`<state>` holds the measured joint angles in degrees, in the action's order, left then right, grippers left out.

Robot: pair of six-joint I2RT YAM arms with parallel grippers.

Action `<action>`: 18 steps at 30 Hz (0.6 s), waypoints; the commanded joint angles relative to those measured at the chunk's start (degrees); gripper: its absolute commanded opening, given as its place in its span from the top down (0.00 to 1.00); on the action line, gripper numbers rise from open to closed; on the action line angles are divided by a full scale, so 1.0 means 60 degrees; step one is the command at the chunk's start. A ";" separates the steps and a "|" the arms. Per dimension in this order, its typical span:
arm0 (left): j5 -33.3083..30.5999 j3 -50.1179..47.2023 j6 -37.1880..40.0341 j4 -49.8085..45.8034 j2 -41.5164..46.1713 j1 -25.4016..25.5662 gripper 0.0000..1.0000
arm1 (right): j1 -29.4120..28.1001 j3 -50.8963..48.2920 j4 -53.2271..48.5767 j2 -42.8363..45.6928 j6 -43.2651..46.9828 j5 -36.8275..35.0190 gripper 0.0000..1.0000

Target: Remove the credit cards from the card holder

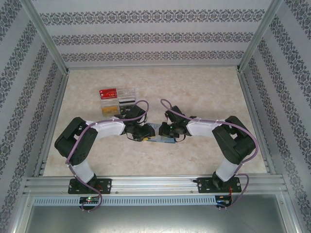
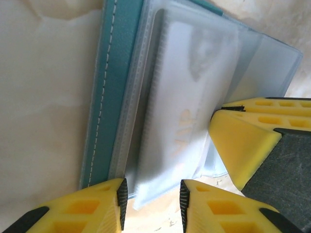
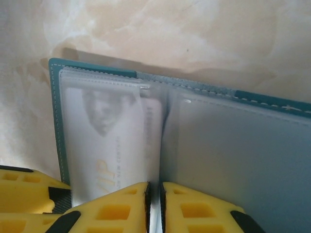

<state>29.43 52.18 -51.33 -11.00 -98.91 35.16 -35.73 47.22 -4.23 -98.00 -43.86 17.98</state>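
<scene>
The card holder (image 1: 162, 140) lies open mid-table between both arms; its teal stitched cover (image 2: 119, 73) and clear sleeves (image 3: 243, 155) face the wrist cameras. A credit card (image 2: 189, 87), pale through the frosted sleeve with gold "VIP" lettering (image 3: 104, 145), sits in the left-hand pocket. My left gripper (image 2: 151, 201) is open, with the card's near end just beyond its parted pads. My right gripper (image 3: 154, 204) is slightly open at the thin middle leaf of the card holder. Its yellow finger (image 2: 243, 141) rests on the sleeve beside the card.
A clear compartment tray (image 1: 127, 93) stands at the back left, holding a red card (image 1: 108, 92), a black card (image 1: 127, 102) and a tan-gold card (image 1: 111, 108). The marble tabletop (image 1: 204, 92) is ringed by aluminium rails (image 1: 146, 182) and patterned walls.
</scene>
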 commanded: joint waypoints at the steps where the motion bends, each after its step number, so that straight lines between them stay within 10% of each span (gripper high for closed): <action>1: 0.0337 0.0239 -0.0078 0.0542 -0.0272 0.0088 0.65 | 0.0101 -0.0345 -0.0211 -0.0498 -0.0181 -0.0246 0.83; 18: 0.0720 0.0153 -0.0102 0.1506 0.0017 0.0088 0.68 | 0.0364 -0.0214 -0.0104 0.0456 -0.0194 0.0302 0.74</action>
<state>31.64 52.42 -51.46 -8.60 -99.50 35.18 -34.48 46.76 -3.42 -97.14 -44.95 19.40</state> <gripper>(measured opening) 0.319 0.255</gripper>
